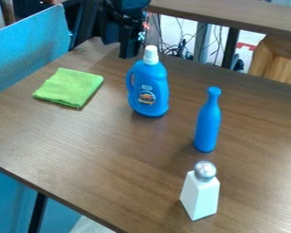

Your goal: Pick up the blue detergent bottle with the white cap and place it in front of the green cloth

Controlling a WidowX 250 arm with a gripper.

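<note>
So the gripper [131, 49] hangs near the white-capped blue jug [149, 91] on the counter [111, 150] (can't tell how open it is or if it's holding anything), green cloth [69, 87] lying off left, slim blue bottle [208, 123] and silver-topped white shaker [200, 195] standing nearer the camera

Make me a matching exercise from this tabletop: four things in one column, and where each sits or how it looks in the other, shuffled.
Things
1. Detergent bottle
2. Cloth
3. Slim bottle
4. Shaker

Places and looks
A. White body, silver top, nearest the camera
B. Blue with a white cap, nearest the gripper
C. Plain blue all over, standing between two other upright things
D. Green, folded and lying flat

Right pairs: 1-B, 2-D, 3-C, 4-A
</note>
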